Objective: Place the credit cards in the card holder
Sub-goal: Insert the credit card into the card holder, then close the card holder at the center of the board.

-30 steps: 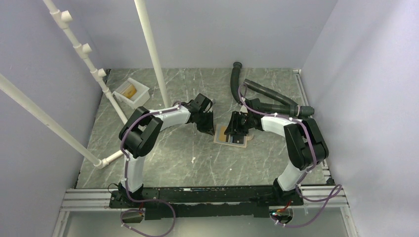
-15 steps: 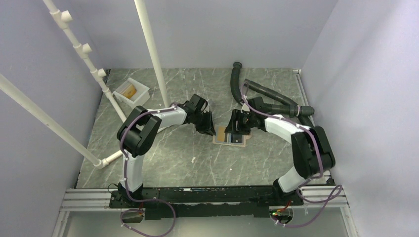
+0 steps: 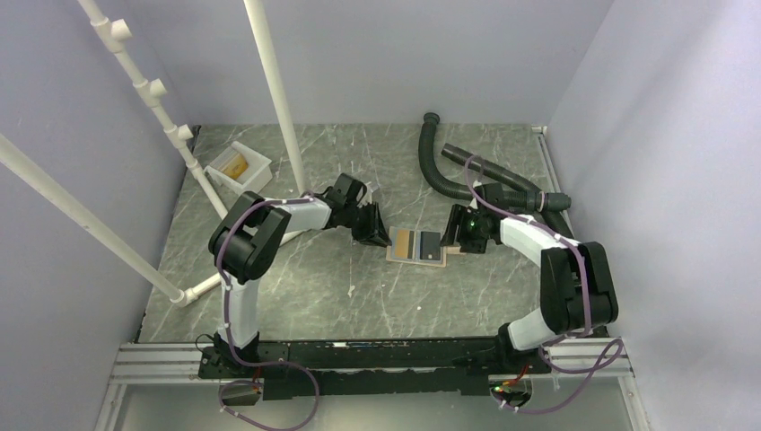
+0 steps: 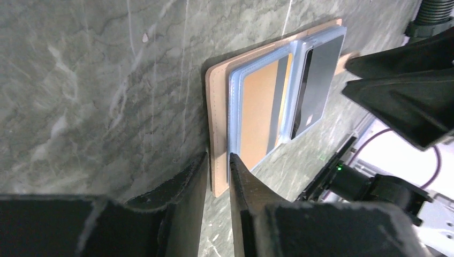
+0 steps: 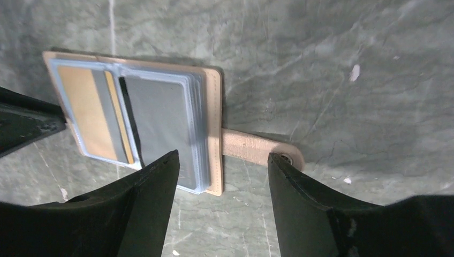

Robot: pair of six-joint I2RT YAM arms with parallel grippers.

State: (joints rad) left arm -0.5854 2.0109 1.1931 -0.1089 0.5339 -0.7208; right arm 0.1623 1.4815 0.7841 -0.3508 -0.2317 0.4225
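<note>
- Card holder (image 3: 417, 246) lies open on the marbled surface (image 3: 341, 287) between both sets of jaws, its clear sleeves holding a golden-brown card (image 5: 88, 115) and a grey card (image 5: 160, 120).
- Right jaws: spread wide, empty, framing the snap tab (image 5: 257, 150).
- Left jaws: barely parted at the holder's opposite edge; cannot tell whether they pinch it.

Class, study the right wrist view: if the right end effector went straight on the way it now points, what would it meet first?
The right end effector would probably meet the snap tab of the card holder, lying on the table between its open jaws; depth is unclear.
</note>
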